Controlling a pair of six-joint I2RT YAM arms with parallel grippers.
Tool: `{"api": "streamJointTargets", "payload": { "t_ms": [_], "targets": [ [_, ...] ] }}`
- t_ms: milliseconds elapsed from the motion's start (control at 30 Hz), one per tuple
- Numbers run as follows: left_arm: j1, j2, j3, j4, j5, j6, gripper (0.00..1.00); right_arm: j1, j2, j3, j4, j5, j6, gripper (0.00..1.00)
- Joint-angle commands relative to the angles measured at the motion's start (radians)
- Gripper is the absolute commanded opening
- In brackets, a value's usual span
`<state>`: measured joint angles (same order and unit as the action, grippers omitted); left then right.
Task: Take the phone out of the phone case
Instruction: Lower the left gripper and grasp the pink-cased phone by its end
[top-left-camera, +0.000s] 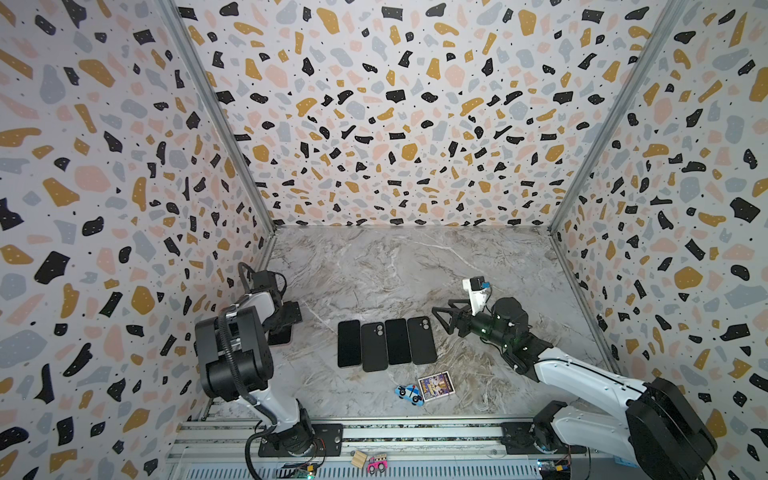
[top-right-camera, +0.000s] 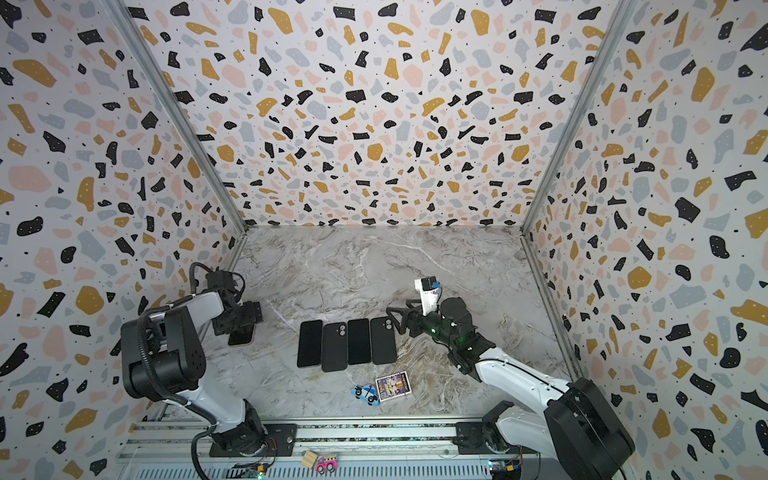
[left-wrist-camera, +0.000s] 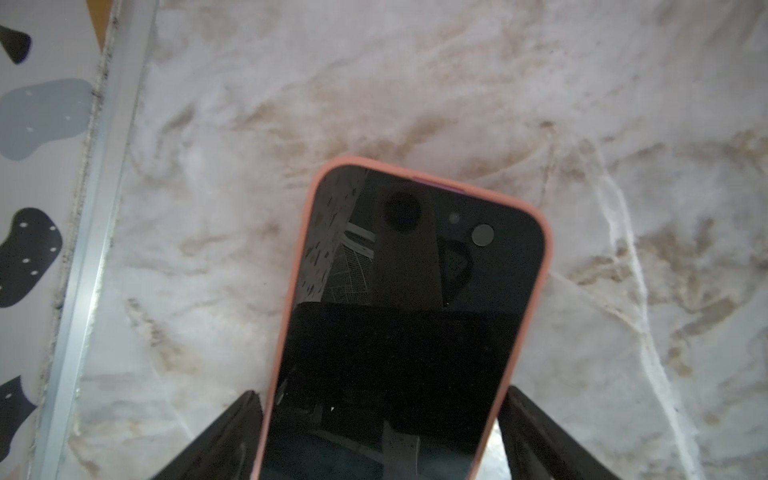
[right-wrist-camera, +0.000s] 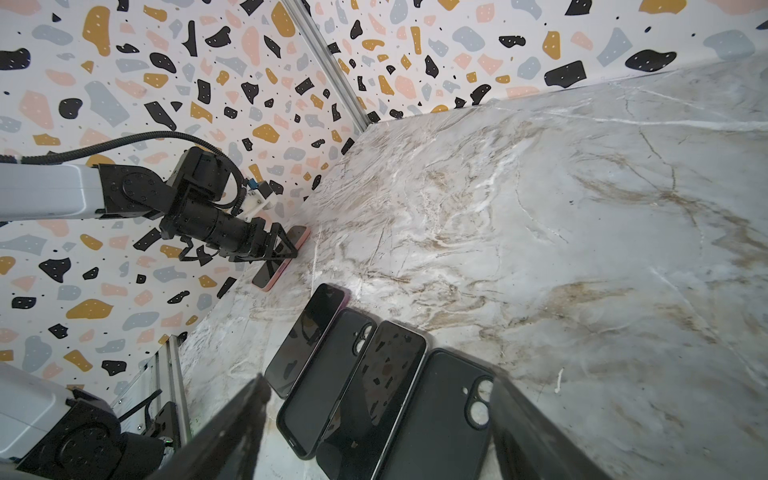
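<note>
A phone (left-wrist-camera: 399, 332) in a salmon-pink phone case (left-wrist-camera: 540, 257) lies screen up on the marble table, close to the left wall. It also shows in a top view, phone (top-left-camera: 282, 337), and in the right wrist view, phone (right-wrist-camera: 268, 272). My left gripper (left-wrist-camera: 382, 392) is open and straddles its lower half. One finger (left-wrist-camera: 232, 432) rests against the case edge. A thin gap separates the other finger (left-wrist-camera: 536, 428) from the case. My right gripper (top-left-camera: 441, 321) hovers open and empty over the right end of a row of phones.
The middle row holds two bare dark phones (top-left-camera: 348, 343) (top-left-camera: 397, 340) and two empty black cases (top-left-camera: 374, 347) (top-left-camera: 421, 340). A toy car (top-left-camera: 409, 393) and a picture card (top-left-camera: 434, 385) lie nearer the front. The left wall's metal rail (left-wrist-camera: 83, 249) runs beside the pink-cased phone.
</note>
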<state>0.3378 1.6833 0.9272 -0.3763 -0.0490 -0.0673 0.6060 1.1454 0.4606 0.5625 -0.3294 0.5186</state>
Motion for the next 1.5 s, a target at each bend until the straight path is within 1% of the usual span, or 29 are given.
{"api": "streamJointTargets", "payload": {
  "t_ms": [0, 200, 300, 367, 733, 833, 1033, 1200, 1467],
  "targets": [
    [0.001, 0.009, -0.02, 0.006, 0.081, -0.007, 0.86, -0.005, -0.01, 0.002, 0.019, -0.007, 0.002, 0.85],
    [0.001, 0.0, -0.03, 0.013, 0.132, -0.012, 0.75, -0.005, 0.004, 0.004, 0.019, -0.008, 0.006, 0.84],
    [0.002, -0.002, -0.033, 0.014, 0.158, -0.012, 0.68, -0.005, 0.01, 0.007, 0.02, -0.01, 0.009, 0.84],
    [0.001, -0.005, -0.035, 0.017, 0.172, -0.013, 0.66, -0.005, 0.012, 0.009, 0.02, -0.01, 0.009, 0.84],
    [0.002, 0.006, -0.037, 0.018, 0.21, -0.019, 0.63, -0.005, 0.017, 0.007, 0.022, -0.007, 0.012, 0.84],
    [0.002, 0.01, -0.041, 0.023, 0.23, -0.022, 0.64, -0.004, 0.018, 0.007, 0.025, -0.009, 0.012, 0.84],
    [-0.001, 0.025, -0.038, 0.024, 0.229, -0.027, 0.73, -0.004, 0.02, 0.006, 0.026, -0.009, 0.012, 0.84],
    [-0.002, 0.032, -0.034, 0.022, 0.212, -0.03, 0.8, -0.005, 0.019, 0.004, 0.026, -0.009, 0.009, 0.84],
    [-0.01, 0.049, -0.021, 0.022, 0.17, -0.035, 0.85, -0.006, 0.023, 0.007, 0.025, -0.01, 0.009, 0.84]
  ]
}}
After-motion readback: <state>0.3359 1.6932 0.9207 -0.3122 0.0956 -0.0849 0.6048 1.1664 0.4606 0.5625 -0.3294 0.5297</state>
